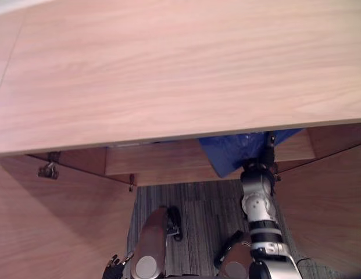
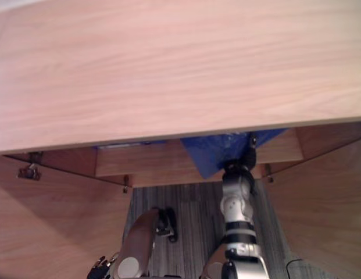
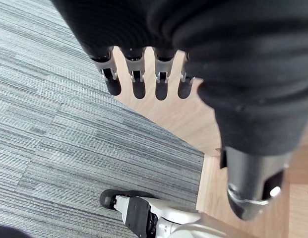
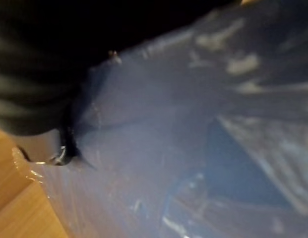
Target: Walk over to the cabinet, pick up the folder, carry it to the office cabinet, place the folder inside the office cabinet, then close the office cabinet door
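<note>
Spanning the head views, one wooden cabinet top (image 1: 180,70) hides most of the interior behind its front edge. Two open doors, left (image 1: 52,226) and right (image 1: 328,203), flank a free strip of grey carpet (image 1: 197,212). One blue folder (image 1: 227,152) shows just under that edge, across the shelf (image 1: 157,160) front and close against the right hand (image 4: 39,74). That hand grips it. The left hand (image 3: 144,69) hangs over the carpet with its fingers straight, holding nothing.

Folder (image 1: 229,152) partly under top panel (image 1: 168,70), held in right hand, carpet (image 1: 197,215) below.
</note>
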### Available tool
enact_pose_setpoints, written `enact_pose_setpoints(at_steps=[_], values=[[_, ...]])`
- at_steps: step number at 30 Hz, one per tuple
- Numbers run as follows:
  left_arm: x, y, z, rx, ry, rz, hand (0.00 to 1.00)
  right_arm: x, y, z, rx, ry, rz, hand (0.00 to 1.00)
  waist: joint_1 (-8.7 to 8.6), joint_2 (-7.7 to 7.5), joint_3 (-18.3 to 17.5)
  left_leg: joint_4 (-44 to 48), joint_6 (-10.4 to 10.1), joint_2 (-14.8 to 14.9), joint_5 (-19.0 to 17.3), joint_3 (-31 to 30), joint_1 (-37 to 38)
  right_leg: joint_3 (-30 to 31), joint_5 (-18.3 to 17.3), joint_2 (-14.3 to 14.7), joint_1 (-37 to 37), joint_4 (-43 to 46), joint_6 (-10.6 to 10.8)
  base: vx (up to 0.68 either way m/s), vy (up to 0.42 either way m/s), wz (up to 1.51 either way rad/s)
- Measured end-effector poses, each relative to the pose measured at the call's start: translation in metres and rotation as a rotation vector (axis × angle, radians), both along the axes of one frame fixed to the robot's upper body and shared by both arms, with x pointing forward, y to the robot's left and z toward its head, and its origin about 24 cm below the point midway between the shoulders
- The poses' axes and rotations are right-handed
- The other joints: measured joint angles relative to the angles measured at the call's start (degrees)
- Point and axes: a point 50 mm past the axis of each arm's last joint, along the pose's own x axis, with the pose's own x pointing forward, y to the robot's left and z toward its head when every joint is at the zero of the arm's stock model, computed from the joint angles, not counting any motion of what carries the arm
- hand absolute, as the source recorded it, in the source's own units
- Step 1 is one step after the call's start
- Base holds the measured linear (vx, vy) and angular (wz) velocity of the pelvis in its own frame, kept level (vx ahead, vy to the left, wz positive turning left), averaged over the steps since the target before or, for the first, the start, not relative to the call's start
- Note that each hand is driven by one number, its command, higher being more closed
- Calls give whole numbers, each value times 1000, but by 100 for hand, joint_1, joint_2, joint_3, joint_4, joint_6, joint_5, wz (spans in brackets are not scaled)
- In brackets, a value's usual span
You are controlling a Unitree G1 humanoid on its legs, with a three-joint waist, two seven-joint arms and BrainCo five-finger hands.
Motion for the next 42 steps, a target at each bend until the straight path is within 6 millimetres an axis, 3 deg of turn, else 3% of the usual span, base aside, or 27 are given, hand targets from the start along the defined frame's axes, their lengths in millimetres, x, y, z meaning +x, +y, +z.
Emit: enact_pose_setpoints(at_steps=[6,10,12,20,27,28,35,42], values=[[12,-6,4,1,-32,-29,0,37,-2,60,97,-136,29,100,122,138,158,871,-67,-165,-194,-134,-1091,-2,-468,-528,-793,1127,32,-69,-4,35],[17,-9,6,-13,-52,-23,0,51,-18,81,275,-176,-12,100,303,223,216,1209,-60,-253,-177,-209,-1723,38,-593,-735,-1318,1584,0,-2,30,23],[17,-12,6,-17,-50,-26,0,53,-25,92,352,-207,-36,100,359,299,261,1355,-57,-255,-174,-251,-1980,81,-626,-744,-1523,1717,-13,49,39,13],[18,-15,6,-6,-43,-41,0,48,-66,128,527,-362,-202,100,456,341,323,1453,43,-355,-97,-192,-2544,394,-644,-864,-2249,1983,-12,80,29,3],[21,-14,4,10,-18,-64,0,43,-91,142,589,-384,-303,100,449,339,324,1458,33,-351,-83,-205,-2667,477,-664,-825,-2416,2013,-14,114,-5,0],[21,-14,4,12,-16,-62,0,42,-93,145,590,-387,-309,0,439,338,324,1448,16,-353,-71,-215,-2713,471,-664,-815,-2448,2005,-14,106,-11,2],[23,-12,3,25,-5,-51,0,44,-95,147,546,-336,-317,0,352,319,336,1240,44,-425,135,-249,-2713,462,-662,-751,-2437,1863,-12,114,-20,7],[23,-9,0,33,14,-43,0,56,-75,149,206,-211,-231,0,227,295,351,1119,22,-261,221,-278,-2677,447,-634,-524,-2442,1719,-46,89,-41,-8]])
